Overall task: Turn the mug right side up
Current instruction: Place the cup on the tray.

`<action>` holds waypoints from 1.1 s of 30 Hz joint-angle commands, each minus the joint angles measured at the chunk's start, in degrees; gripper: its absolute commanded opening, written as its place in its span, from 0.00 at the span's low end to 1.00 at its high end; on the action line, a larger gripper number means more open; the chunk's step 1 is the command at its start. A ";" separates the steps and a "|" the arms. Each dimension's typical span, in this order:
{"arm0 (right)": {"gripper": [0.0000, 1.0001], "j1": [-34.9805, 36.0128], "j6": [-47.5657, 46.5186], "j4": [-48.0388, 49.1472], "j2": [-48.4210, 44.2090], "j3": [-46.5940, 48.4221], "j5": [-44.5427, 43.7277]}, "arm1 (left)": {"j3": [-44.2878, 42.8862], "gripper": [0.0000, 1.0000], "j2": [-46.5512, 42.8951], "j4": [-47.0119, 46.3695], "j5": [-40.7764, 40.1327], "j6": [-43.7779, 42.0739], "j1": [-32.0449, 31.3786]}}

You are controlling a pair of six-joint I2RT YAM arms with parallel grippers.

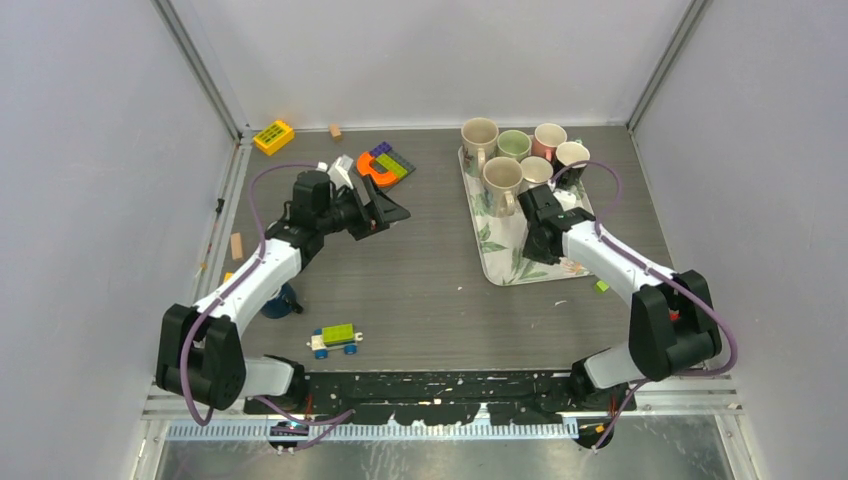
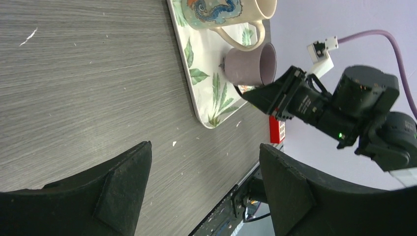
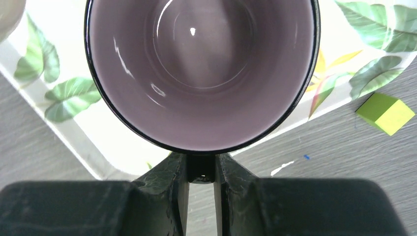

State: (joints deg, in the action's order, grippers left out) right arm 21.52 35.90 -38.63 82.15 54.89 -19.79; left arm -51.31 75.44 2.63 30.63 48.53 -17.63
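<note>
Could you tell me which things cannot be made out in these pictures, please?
Right wrist: the mug fills the frame; the top edge cuts off its rim, and its handle shows between the fingertips.
Top external: the right gripper covers the mug, so its tilt cannot be read.
Left wrist: whether the mug touches the tray cannot be told.

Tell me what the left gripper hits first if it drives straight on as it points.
Probably the edge of the white leaf-patterned tray, past the grey table; depth is unclear.
</note>
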 commanded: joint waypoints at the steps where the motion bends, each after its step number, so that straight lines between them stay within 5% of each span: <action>1: 0.01 -3.93 -1.40 7.39 1.24 1.89 -2.25 | -2.34 0.81 -2.25 1.46 2.45 -2.30 -0.21; 15: 0.02 -14.04 -3.25 10.11 13.89 10.34 1.01 | -2.76 0.82 -4.49 4.75 5.15 -4.75 -0.21; 33: 0.48 -18.18 -5.38 6.71 17.85 17.44 2.31 | -2.02 0.82 -7.59 8.31 5.05 -6.87 -0.21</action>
State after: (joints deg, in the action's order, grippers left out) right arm 3.42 31.03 -31.75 100.64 70.00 -18.06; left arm -51.55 69.71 10.59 34.59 42.89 -17.63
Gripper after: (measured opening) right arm 0.419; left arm 0.816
